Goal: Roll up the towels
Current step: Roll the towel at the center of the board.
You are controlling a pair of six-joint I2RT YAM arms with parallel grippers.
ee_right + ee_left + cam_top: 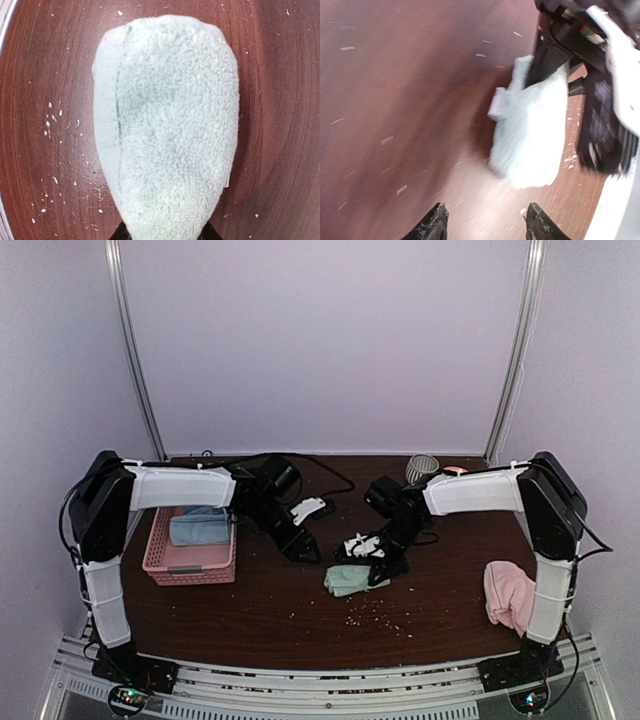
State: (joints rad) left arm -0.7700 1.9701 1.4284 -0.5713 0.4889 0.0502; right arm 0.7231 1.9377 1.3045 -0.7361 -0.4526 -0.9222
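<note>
At about nine o'clock on the dark brown table (280, 625) sits a pink slotted basket (190, 575) with a folded pale blue cloth (200, 530) inside it. Toward three o'clock from the basket, the left pincer (486, 226) hangs just over the wood with its fingers spread and nothing between them. In the left wrist view the bare table lies under its fingertips (434, 227).

The mint green towel (167, 125) lies just right of the table's centre, at about four o'clock from the left pincer and apart from it. It is gathered into a compact, rounded bundle with a flat woven hem running along one side. The right pincer (380, 572) stands at the bundle's three o'clock end, pinching that end. In the right wrist view the terry narrows down between the two dark fingertips at the lower edge. Pale crumbs (375, 615) speckle the wood at six o'clock from the bundle.

A striped mug (421, 468) stands upright at about one o'clock, near the far edge. The pink towel (508, 595) lies crumpled at about four o'clock, at the table's right edge beside the right arm's upright link, well apart from the mint one.
</note>
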